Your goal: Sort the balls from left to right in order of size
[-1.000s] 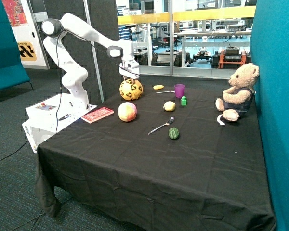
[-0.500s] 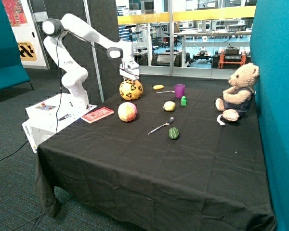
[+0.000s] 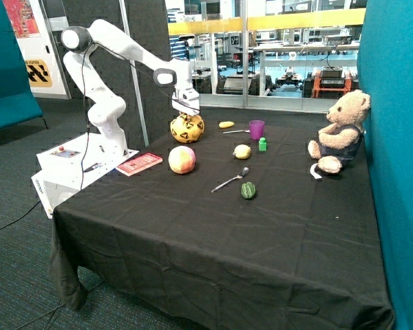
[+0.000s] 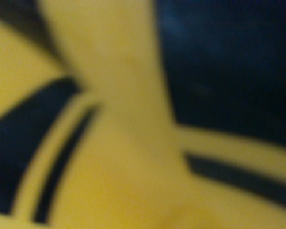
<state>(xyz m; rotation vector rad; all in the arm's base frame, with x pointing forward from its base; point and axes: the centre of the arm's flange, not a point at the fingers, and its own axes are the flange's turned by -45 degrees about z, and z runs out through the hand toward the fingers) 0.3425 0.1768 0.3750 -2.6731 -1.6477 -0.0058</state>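
Observation:
The large yellow ball (image 3: 186, 129) with black triangle marks sits at the back of the black table. My gripper (image 3: 187, 110) is directly on top of it. In the wrist view this ball (image 4: 124, 143) fills the whole picture, very close. The mid-size pink-and-yellow ball (image 3: 182, 159) lies nearer the front, just in front of the large one. The small plain yellow ball (image 3: 242, 152) rests toward the table's middle, beside a small green block (image 3: 262, 144).
A fork (image 3: 230, 181) and a dark green striped watermelon (image 3: 248, 190) lie in front of the small ball. Behind it are a purple cup (image 3: 257, 129) and a flat yellow thing (image 3: 226, 124). A teddy bear (image 3: 339, 132) sits by the teal wall. A red book (image 3: 140, 163) lies at the table's corner.
The gripper has shifted slightly lower onto the top of the large yellow ball. None of the balls has moved.

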